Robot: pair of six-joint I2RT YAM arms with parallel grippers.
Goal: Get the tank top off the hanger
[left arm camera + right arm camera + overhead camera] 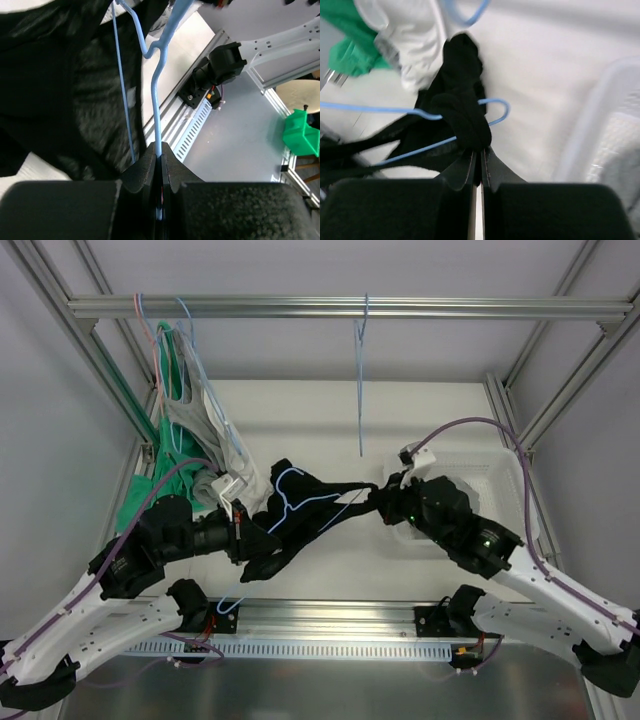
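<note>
Partway, I'd say: left gripper (161, 156) is pinched tight on the blue hanger (155, 100) wire rising from its tips, right gripper (480, 156) clamps a bunched strap of the black tank top (462, 107), garment stretched between both fingers, not yet off the wire.

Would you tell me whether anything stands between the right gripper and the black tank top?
Nothing visible: the right gripper is shut on the tank top. The blue hanger, clamped by the left gripper, threads through the garment.
</note>
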